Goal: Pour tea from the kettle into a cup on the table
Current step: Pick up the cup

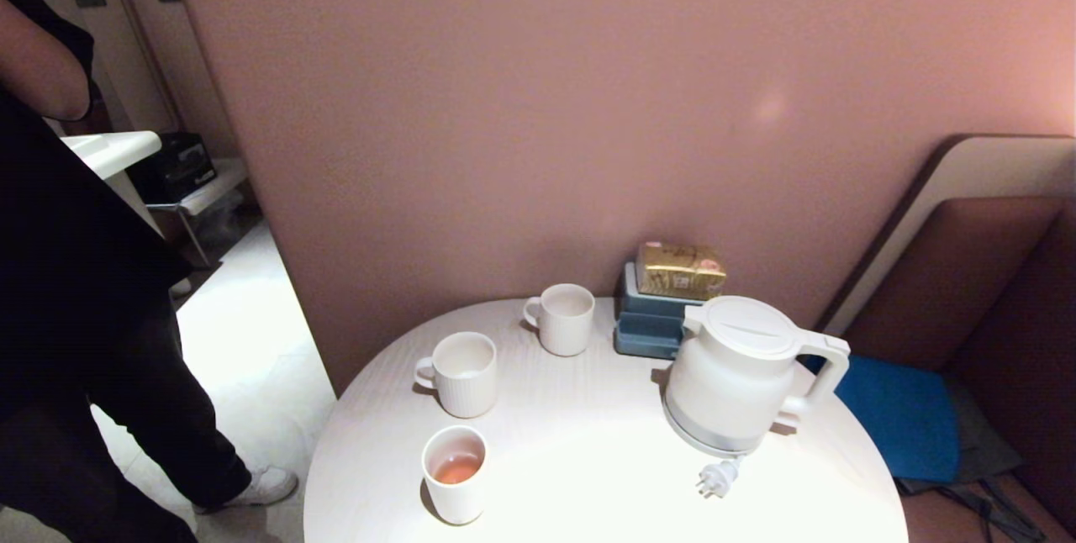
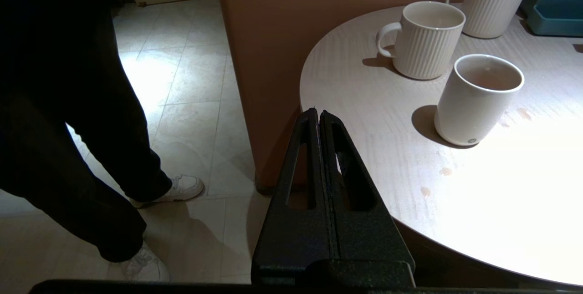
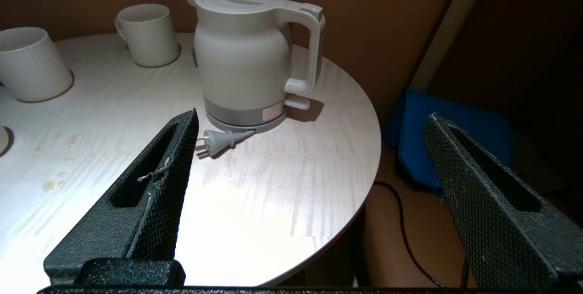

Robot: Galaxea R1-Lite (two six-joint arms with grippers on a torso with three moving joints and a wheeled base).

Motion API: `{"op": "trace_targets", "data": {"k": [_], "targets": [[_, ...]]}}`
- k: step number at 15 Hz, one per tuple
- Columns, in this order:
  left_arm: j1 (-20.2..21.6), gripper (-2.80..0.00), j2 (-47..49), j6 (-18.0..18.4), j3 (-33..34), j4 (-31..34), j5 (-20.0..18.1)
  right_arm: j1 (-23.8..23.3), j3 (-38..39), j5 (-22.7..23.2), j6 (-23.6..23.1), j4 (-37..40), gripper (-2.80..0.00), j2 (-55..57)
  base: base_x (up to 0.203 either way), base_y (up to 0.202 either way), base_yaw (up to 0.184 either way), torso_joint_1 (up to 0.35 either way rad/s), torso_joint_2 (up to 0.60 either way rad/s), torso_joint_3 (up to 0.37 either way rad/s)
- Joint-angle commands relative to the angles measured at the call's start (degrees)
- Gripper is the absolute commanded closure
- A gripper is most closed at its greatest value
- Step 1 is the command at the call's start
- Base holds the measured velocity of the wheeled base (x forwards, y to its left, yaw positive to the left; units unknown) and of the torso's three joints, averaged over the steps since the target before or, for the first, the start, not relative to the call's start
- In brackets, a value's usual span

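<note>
A: Nearest, both claws off the table's near edge. The left claw [image 2: 319, 114] has its fingers pressed together, nothing between them. The right claw [image 3: 309, 121] is spread wide, empty.

B: On the round white wood-grain table [image 1: 588, 459]?

A: Closest, a plain white handleless cup [image 1: 455, 474] holding reddish-brown tea [image 1: 458, 469], with small drips [image 2: 444, 172] on the tabletop just beside it. To the right, the squat white plastic kettle [image 1: 735, 375], upright, lid on, handle facing right, its grey plug [image 1: 714, 480] lying loose in front.

B: Farther back?

A: Two ribbed white mugs [image 1: 461, 373], [image 1: 563, 318]. Then a blue box [image 1: 651, 320] topped with a gold packet [image 1: 679, 271], against the pink wall. A person in dark clothes [image 1: 67, 274] stands left.
</note>
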Motion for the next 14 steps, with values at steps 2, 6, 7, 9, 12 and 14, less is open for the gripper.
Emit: {"op": "trace_targets", "data": {"k": [2, 6, 7, 9, 12, 14], "targets": [[-0.02, 0.0, 0.09, 0.0, 0.03, 0.03, 0.0, 0.01, -0.01, 0.0, -0.07, -0.02, 0.0, 0.07, 0.0, 0.0, 0.0, 0.0, 0.0, 0.0], [0.02, 0.0, 0.09, 0.0, 0.01, 0.03, -0.02, 0.01, 0.05, 0.0, -0.07, -0.02, 0.0, 0.07, 0.0, 0.0, 0.0, 0.0, 0.0, 0.0], [0.02, 0.0, 0.09, 0.0, 0.01, 0.03, -0.04, 0.01, -0.01, 0.0, -0.07, -0.02, 0.0, 0.07, 0.0, 0.0, 0.0, 0.0, 0.0, 0.0], [0.02, 0.0, 0.09, 0.0, 0.03, 0.03, -0.04, 0.01, -0.01, 0.0, -0.07, -0.02, 0.0, 0.07, 0.0, 0.0, 0.0, 0.0, 0.0, 0.0], [0.02, 0.0, 0.09, 0.0, 0.03, 0.03, 0.02, 0.01, 0.07, 0.0, -0.07, -0.02, 0.0, 0.07, 0.0, 0.0, 0.0, 0.0, 0.0, 0.0], [0.02, 0.0, 0.09, 0.0, 0.03, 0.03, 0.01, 0.01, 0.04, 0.0, -0.07, -0.02, 0.0, 0.07, 0.0, 0.0, 0.0, 0.0, 0.0, 0.0]]}}
